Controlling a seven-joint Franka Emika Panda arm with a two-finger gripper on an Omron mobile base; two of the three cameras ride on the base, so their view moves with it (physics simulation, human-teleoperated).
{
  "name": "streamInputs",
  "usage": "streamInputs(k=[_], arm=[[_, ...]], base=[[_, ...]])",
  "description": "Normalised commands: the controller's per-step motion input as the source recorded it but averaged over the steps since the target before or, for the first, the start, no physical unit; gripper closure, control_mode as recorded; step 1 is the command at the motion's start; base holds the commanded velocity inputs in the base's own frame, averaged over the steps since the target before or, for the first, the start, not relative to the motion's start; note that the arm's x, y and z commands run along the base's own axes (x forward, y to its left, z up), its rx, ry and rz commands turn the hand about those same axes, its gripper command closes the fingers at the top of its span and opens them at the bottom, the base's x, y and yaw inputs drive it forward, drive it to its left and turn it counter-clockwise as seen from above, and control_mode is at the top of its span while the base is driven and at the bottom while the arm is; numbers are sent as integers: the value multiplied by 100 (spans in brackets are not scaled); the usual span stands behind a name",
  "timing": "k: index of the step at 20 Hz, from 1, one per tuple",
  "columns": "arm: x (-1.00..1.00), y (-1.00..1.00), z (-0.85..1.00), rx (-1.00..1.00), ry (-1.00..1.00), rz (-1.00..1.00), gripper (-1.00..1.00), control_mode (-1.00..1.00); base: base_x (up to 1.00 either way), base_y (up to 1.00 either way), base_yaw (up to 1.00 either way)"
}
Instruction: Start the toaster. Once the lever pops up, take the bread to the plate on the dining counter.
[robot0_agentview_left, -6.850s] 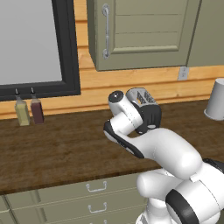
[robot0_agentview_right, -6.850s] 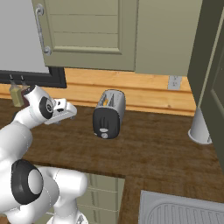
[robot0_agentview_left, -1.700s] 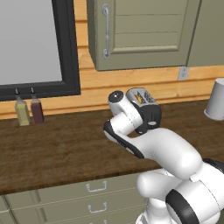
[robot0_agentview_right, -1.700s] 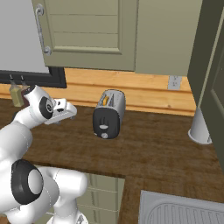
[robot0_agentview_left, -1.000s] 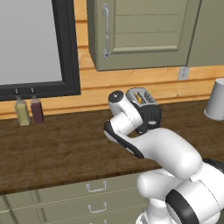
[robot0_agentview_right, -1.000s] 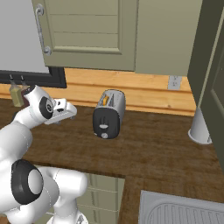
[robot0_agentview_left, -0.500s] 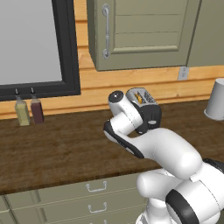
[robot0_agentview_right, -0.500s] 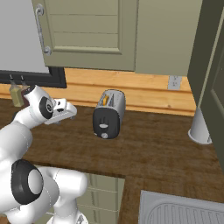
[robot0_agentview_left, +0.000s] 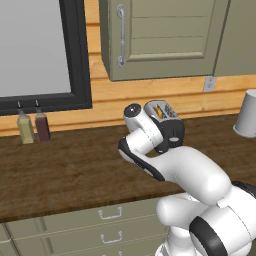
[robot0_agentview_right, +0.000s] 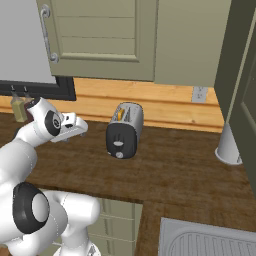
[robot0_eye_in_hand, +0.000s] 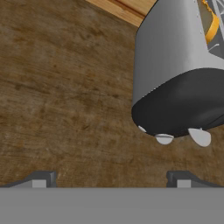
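The toaster (robot0_agentview_right: 123, 130) stands on the wood counter (robot0_agentview_right: 180, 175) against the wall, at about two o'clock in the hand view. It looks rigid, heavy and smooth-sided, so press its small end lever rather than grip the body. The gripper (robot0_eye_in_hand: 109, 180) hangs beside it, jaws spread wide, holding nothing.

Silver toaster (robot0_agentview_right: 123, 132) stands upright, bread (robot0_agentview_left: 158, 110) seemingly in slot.

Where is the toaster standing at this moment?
The toaster stands on the wooden counter against the back wall, below the green-grey cabinet, just right of the open hand.
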Motion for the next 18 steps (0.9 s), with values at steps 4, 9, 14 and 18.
streamInputs(k=[4,9,14,18], arm=[[0,0,0,0,0,0,-100,-100],[0,0,0,0,0,0,-100,-100],[0,0,0,0,0,0,-100,-100],[0,0,0,0,0,0,-100,-100]], base=[[0,0,0],[0,0,0],[0,0,0],[0,0,0]])
